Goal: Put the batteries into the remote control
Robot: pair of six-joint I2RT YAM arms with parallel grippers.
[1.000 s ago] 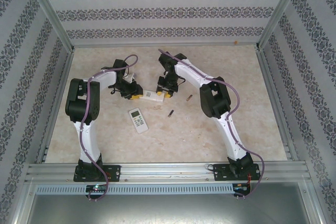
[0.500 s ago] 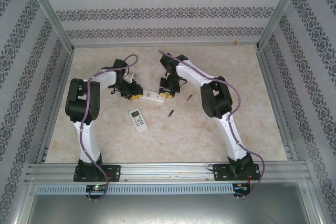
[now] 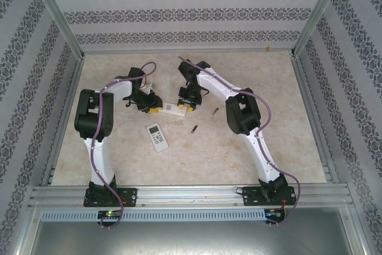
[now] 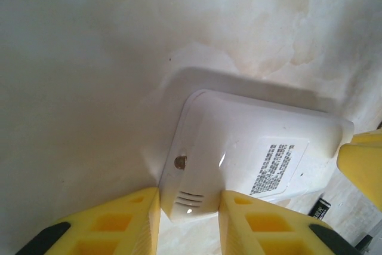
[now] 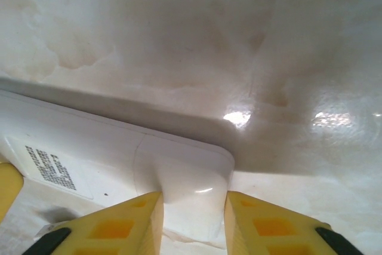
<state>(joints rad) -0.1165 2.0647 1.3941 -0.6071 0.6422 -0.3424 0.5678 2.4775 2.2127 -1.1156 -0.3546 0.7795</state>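
The marbled beige table (image 3: 239,153) has wallpapered walls (image 3: 179,10) with dark floral bands standing behind it and on both its sides. 2 slanted metal posts (image 3: 57,16) rise from the table's far corners. A metal rail (image 3: 191,194) runs along the table's near edge, with a slotted strip (image 3: 191,214) just beyond it.

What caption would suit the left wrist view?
Left gripper clamps one end of a white remote lying label-up on the table.

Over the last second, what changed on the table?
The right arm eased its elbow slightly left. The left gripper and right gripper stay clamped on the white remote. The spare remote and two loose batteries haven't moved.
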